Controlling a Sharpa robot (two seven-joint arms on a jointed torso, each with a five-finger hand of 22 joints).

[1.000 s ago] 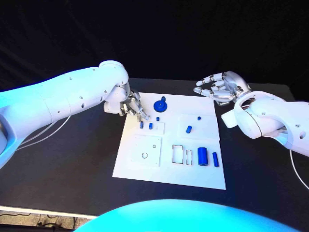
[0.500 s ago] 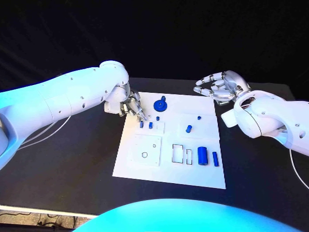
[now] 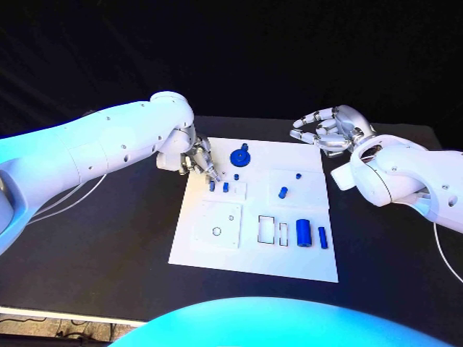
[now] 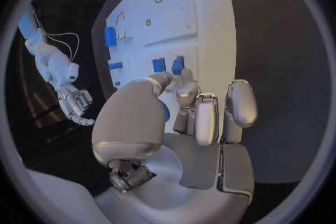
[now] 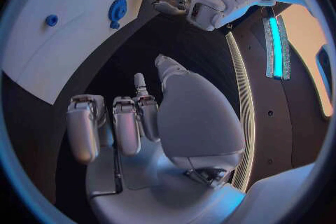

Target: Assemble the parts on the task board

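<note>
The white task board (image 3: 255, 254) lies mid-table. My left hand (image 3: 200, 160) reaches over its far left corner, fingertips (image 4: 186, 88) down beside two small blue pegs (image 3: 219, 187) (image 4: 168, 64) standing in a raised block. Thumb and finger meet there; whether they pinch anything is hidden. A round blue part (image 3: 240, 156) (image 5: 117, 9) sits to the right of that hand. Another blue peg (image 3: 283, 193) stands mid-board, and a blue cylinder (image 3: 304, 233) (image 4: 110, 36) and a thin blue bar (image 3: 323, 238) lie near the right edge. My right hand (image 3: 325, 130) (image 5: 133, 117) hovers beyond the board's far right corner, loosely curled, holding nothing.
Cut-out slots (image 3: 272, 230) and a square plate with a small hole (image 3: 219, 224) mark the board's near half. Black table (image 3: 106, 238) surrounds the board. White cables (image 3: 65, 199) run along the left side under my left arm.
</note>
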